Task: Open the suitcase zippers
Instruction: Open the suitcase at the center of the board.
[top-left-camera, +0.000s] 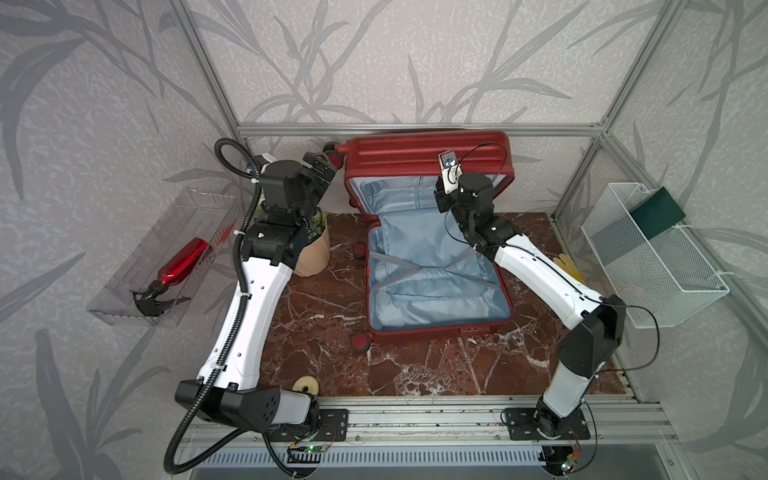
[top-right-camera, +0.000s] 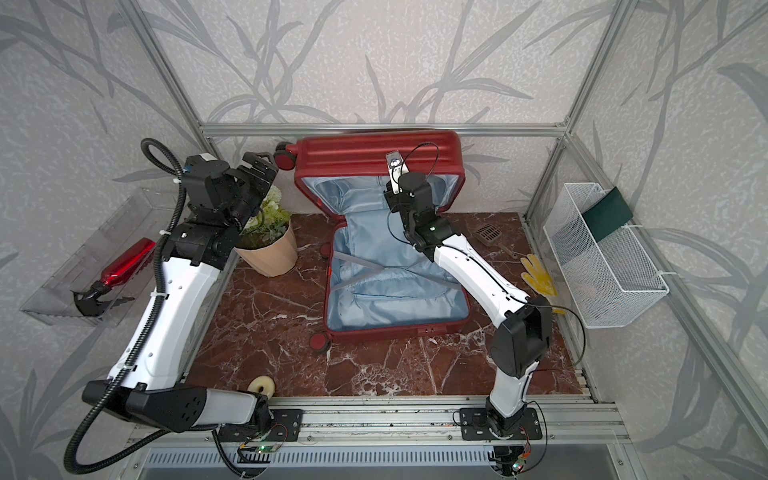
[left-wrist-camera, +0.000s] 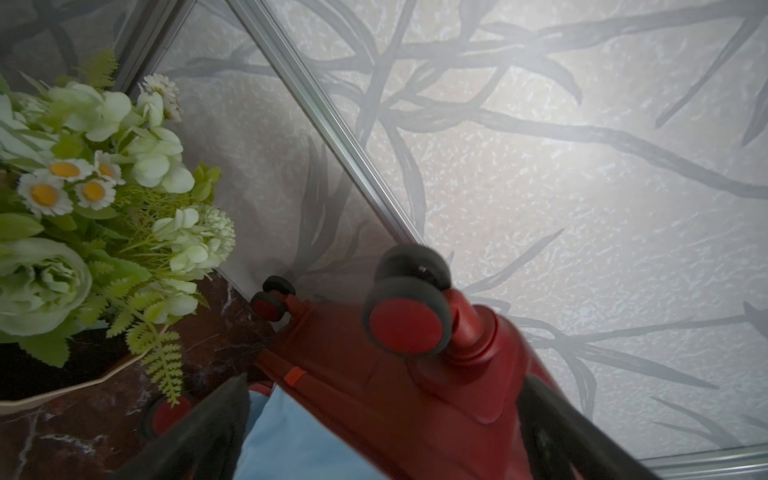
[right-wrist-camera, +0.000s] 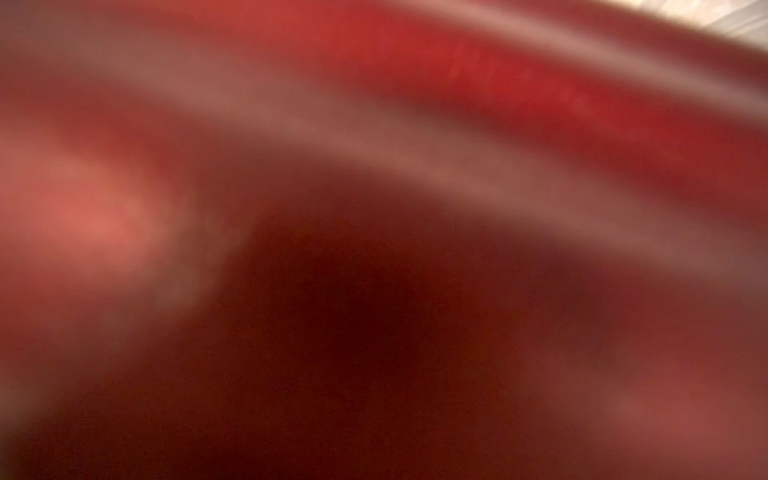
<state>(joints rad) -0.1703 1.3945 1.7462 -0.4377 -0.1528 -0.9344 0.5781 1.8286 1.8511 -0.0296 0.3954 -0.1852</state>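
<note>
Red ribbed hard-shell suitcase (top-left-camera: 395, 154) is lying open crosswise, wheels (top-left-camera: 360, 341) facing the gaping, empty left gripper (top-right-camera: 262, 166); right gripper (top-left-camera: 441, 194): cannot tell. Clear plastic tray (top-left-camera: 199, 208) beyond its wheels is holding a red spray bottle (top-left-camera: 183, 262).

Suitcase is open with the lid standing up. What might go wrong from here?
The suitcase lid stands raised and the left gripper is open around its wheel corner, not holding it: it might drop shut. The flower pot sits close beside the left arm; a swing may tip it. The right wrist view is only red blur, so contact there cannot be checked.
</note>
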